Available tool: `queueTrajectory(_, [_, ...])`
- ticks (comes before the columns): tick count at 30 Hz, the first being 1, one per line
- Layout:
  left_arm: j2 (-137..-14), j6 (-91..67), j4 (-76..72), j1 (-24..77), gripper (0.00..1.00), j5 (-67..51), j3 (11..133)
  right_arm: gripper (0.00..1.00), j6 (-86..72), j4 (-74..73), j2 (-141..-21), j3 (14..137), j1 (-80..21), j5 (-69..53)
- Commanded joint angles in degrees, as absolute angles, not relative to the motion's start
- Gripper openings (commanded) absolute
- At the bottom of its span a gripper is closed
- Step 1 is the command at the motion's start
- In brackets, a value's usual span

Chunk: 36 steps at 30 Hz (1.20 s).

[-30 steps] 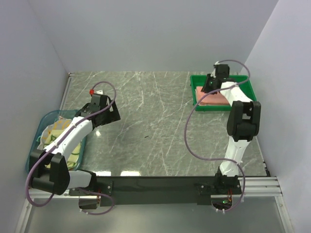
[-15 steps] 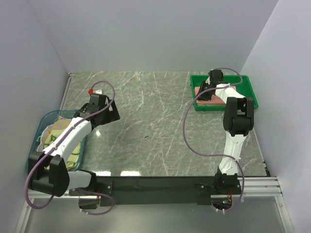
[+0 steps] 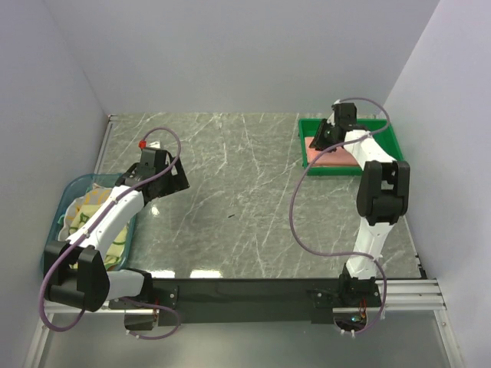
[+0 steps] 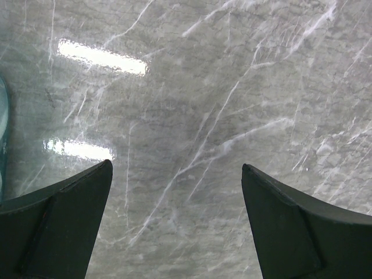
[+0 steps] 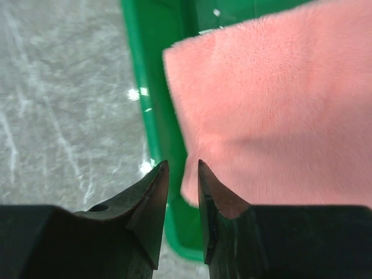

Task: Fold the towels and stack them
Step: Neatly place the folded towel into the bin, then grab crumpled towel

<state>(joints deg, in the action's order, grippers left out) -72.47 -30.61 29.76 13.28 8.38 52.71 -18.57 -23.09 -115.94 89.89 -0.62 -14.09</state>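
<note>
Right hand (image 5: pixel 181 164) perhaps pinching corner of pink towel (image 5: pixel 279 104).

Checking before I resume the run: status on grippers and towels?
Left gripper open, empty, over table. Right gripper a slit apart at pink towel corner, no grip seen. Towel in green tray; other towels in blue basket. No obstruction.

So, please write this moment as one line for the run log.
left hand: open, above table | right hand: jaws nearly closed at pink towel edge over green tray wall, grip unclear
</note>
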Motion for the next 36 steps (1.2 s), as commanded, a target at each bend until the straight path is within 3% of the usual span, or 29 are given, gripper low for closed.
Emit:
queueTrajectory(1, [-70.31, -29.44, 28.13, 12.83, 0.98, 7.21, 52.56, 0.36, -16.26, -25.04, -107.76, 91.23, -0.97, -9.76])
queueTrajectory(6, [-68.82, -30.23, 27.77, 12.74, 0.99, 8.35, 52.38, 0.43, -15.47, -27.33, -96.98, 87.46, -1.05, -8.96])
queueTrajectory(14, [-70.31, -38.05, 36.11, 8.71, 0.99, 21.96, 56.94, 0.74, -19.33, -21.21, -73.5, 69.83, -0.97, -16.07])
queueTrajectory(19, [-69.18, -42.62, 41.83, 1.24, 0.99, 32.16, 57.22, 0.79, -24.96, -13.72, -60.83, 58.81, -1.14, -24.69])
queueTrajectory(24, [-66.1, -47.54, 42.01, -9.47, 0.99, 30.68, 51.25, 0.8, -25.22, -13.1, -55.99, 54.23, -2.9, -25.05])
queueTrajectory(36, [-67.75, -51.86, 41.22, -21.08, 0.99, 24.72, 44.47, 0.8, -25.05, -13.36, -53.26, 49.48, -3.69, -26.72])
